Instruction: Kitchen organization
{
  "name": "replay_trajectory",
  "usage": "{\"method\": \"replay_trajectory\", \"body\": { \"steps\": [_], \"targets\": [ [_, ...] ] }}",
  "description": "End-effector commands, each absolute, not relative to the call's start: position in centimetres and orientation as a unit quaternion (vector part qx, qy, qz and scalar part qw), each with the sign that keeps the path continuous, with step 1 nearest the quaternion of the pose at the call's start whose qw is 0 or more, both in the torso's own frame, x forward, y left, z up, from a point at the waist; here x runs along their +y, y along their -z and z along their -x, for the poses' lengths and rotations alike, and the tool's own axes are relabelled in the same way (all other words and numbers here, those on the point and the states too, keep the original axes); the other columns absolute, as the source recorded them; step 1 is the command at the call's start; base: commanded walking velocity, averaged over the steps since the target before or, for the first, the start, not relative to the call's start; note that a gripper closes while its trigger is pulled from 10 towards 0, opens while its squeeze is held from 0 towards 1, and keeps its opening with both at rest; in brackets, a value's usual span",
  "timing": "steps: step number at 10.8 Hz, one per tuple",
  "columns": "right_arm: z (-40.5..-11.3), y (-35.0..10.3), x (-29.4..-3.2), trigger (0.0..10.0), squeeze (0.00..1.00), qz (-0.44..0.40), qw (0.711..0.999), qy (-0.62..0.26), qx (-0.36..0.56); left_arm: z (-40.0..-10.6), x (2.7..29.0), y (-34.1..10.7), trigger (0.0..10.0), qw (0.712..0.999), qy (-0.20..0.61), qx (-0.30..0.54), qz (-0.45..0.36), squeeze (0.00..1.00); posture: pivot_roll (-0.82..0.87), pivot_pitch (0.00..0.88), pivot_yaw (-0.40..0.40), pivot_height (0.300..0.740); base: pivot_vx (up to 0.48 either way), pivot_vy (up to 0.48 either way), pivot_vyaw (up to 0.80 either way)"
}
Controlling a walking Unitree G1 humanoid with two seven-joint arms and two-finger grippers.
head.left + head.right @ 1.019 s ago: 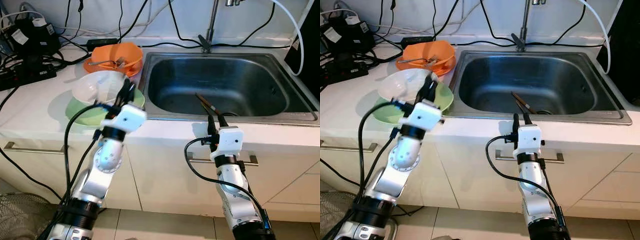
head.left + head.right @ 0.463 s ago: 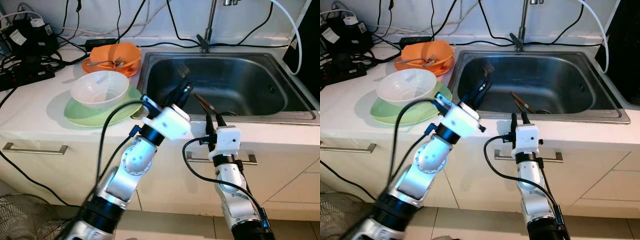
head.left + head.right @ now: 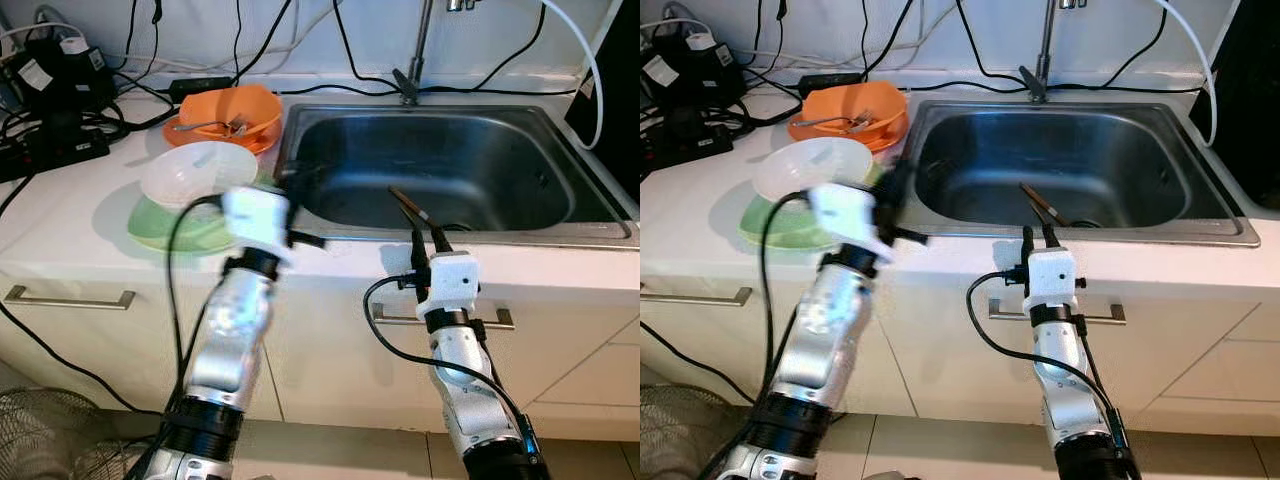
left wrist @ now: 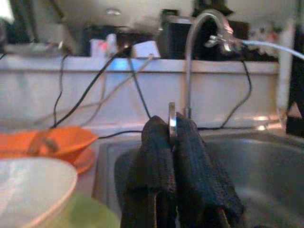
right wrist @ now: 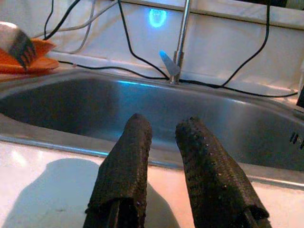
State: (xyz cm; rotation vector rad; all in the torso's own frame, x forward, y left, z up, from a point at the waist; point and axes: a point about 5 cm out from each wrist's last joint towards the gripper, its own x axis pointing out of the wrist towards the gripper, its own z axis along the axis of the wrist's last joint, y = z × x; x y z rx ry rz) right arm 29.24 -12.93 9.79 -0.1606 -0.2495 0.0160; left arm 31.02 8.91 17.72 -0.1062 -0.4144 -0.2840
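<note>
Head views: left gripper (image 3: 290, 178) blurred at near left rim of stainless steel sink (image 3: 560, 225), just beside white bowl (image 3: 196, 172) on green plate (image 3: 165, 228); orange bowl (image 3: 236, 110) with utensil behind. Dark chopsticks (image 3: 412, 209) lie in basin, beyond right gripper (image 3: 425, 240) at front edge. Basin otherwise roomy.

Left wrist view: fingers (image 4: 156, 156) clenched on thin metal utensil handle (image 4: 171, 124); its working end hidden.

Right wrist view: fingers (image 5: 127, 156) parted, nothing between, over white counter (image 5: 57, 171) at sink rim.
</note>
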Motion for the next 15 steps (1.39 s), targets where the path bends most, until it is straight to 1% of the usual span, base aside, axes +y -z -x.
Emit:
{"method": "replay_trajectory", "body": {
  "steps": [1, 2, 3, 5, 7, 8, 11, 13, 14, 15],
  "targets": [
    [-30.2, -11.2, -12.6, 10.0, 0.0, 0.088, 0.985, -0.016, -0.147, -31.2, 9.4, -17.7, 10.0, 0.968, 0.144, -0.194, 0.073, 0.0, 0.08, 0.0, 0.058, 0.74, 0.0, 0.0, 0.0],
    [-30.4, -11.6, -12.8, 10.0, 0.0, 0.095, 0.984, -0.017, -0.151, -31.3, 9.3, -17.7, 10.0, 0.968, 0.144, -0.192, 0.08, 0.0, 0.08, 0.0, 0.057, 0.74, 0.0, 0.0, 0.0],
    [-31.0, -12.2, -13.0, 10.0, 1.0, 0.115, 0.981, -0.02, -0.157, -31.3, 9.0, -17.9, 10.0, 0.966, 0.15, -0.19, 0.087, 0.0, 0.07, 0.0, 0.053, 0.74, 0.0, 0.0, 0.0],
    [-31.9, -13.3, -12.8, 10.0, 1.0, 0.138, 0.974, -0.057, -0.169, -31.2, 8.4, -17.7, 10.0, 0.964, 0.165, -0.182, 0.096, 0.0, 0.07, 0.0, 0.05, 0.74, 0.0, 0.0, 0.0],
    [-32.3, -13.6, -11.5, 10.0, 1.0, 0.167, 0.965, -0.116, -0.167, -31.2, 8.3, -17.9, 10.0, 0.963, 0.17, -0.184, 0.098, 0.0, 0.08, 0.0, 0.051, 0.74, 0.0, 0.0, 0.0],
    [-32.3, -13.7, -11.0, 10.0, 0.0, 0.172, 0.961, -0.133, -0.17, -31.2, 8.4, -17.9, 10.0, 0.963, 0.171, -0.184, 0.098, 0.0, 0.08, 0.0, 0.052, 0.74, 0.0, 0.0, 0.0],
    [-31.6, -14.4, -8.5, 10.0, 0.0, 0.168, 0.943, -0.212, -0.195, -31.3, 8.3, -18.5, 10.0, 0.959, 0.18, -0.194, 0.104, 0.0, 0.08, 0.0, 0.059, 0.74, 0.0, 0.0, 0.0],
    [-31.1, -14.4, -7.3, 10.0, 0.0, 0.167, 0.932, -0.251, -0.2, -31.4, 8.2, -19.0, 10.0, 0.954, 0.19, -0.201, 0.112, 0.0, 0.08, 0.0, 0.063, 0.74, 0.0, 0.0, 0.0],
    [-31.0, -14.3, -7.0, 10.0, 0.0, 0.17, 0.93, -0.256, -0.201, -31.3, 8.0, -19.3, 10.0, 0.952, 0.2, -0.205, 0.111, 0.0, 0.08, 0.0, 0.064, 0.74, 0.0, 0.0, 0.0],
    [-31.0, -14.5, -6.5, 10.0, 0.0, 0.159, 0.931, -0.255, -0.206, -31.1, 7.2, -19.9, 10.0, 0.943, 0.233, -0.211, 0.106, 0.0, 0.08, 0.0, 0.063, 0.74, 0.0, 0.0, 0.0]
  ]
}}
